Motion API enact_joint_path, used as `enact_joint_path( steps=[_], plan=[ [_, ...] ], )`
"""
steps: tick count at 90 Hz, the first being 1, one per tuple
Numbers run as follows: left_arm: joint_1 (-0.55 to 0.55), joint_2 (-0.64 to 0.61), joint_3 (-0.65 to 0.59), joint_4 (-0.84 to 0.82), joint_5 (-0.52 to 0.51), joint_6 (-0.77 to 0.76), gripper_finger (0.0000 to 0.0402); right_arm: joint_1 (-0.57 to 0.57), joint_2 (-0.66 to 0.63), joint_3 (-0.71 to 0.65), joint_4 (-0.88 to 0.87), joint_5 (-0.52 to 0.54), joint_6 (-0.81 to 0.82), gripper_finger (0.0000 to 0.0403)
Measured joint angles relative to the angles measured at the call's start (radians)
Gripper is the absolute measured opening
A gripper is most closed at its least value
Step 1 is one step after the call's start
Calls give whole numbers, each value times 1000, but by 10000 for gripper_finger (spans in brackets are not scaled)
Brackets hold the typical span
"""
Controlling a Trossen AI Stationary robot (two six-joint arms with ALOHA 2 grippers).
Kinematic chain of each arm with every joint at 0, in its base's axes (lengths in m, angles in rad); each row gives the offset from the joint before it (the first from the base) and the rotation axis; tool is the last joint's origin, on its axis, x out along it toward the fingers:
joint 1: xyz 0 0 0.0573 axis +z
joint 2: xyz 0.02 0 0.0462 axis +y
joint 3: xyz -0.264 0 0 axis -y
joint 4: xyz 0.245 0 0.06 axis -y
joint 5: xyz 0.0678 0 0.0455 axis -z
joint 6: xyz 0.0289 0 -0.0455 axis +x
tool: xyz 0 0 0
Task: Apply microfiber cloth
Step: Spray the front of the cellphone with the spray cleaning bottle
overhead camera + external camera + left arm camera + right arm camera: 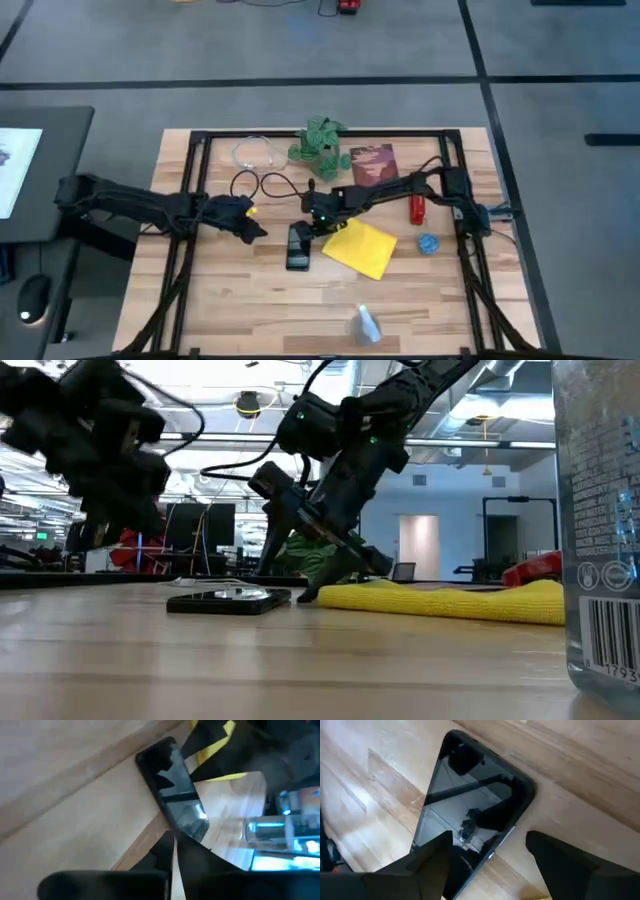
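Note:
The yellow microfiber cloth (360, 248) lies flat on the table right of centre, also seen in the low view (450, 600). A black smartphone (298, 247) lies face up just left of it (470, 815). My right gripper (318, 222) is open and low over the phone's far end. In the right wrist view (490, 855) one finger stands over the phone and the other beside its long edge, apart from the cloth. My left gripper (250, 226) hangs shut left of the phone and raised off the table (100, 470). It holds nothing.
A dark red booklet (372, 163), a green object (320, 140) and a white cable (255, 152) lie at the far side. A red object (417, 208) and a small blue one (428, 243) sit right of the cloth. A bottle (365, 325) stands near the front edge.

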Motion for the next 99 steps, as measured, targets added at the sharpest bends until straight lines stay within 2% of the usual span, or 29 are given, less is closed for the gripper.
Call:
enact_joint_path(
  steps=[12, 29, 45, 64, 71, 78, 93, 99],
  plan=[
    [-23, 97, -76, 189, -48, -82, 0, -13, 17, -16, 82, -44, 10, 259],
    [-44, 287, -95, 439, -70, -100, 0, -31, 81, -18, 242, -160, 61, 259],
    [-45, 447, -64, 545, -78, -95, 0, -31, 97, -18, 323, -186, 50, 259],
    [-36, 553, -4, 556, -103, -31, 0, -30, 101, -19, 358, -184, 41, 259],
    [-26, 531, 6, 522, -77, -5, 0, -31, 100, -19, 344, -182, 29, 259],
    [-25, 448, 21, 432, -79, -15, 0, -40, 100, -18, 333, -183, 28, 259],
    [-53, 235, 112, -38, -67, -72, 0, -42, 100, -18, 329, -183, 61, 259],
    [-88, 202, 112, -135, -69, -86, 0, -38, 100, -18, 331, -180, 63, 259]
  ],
)
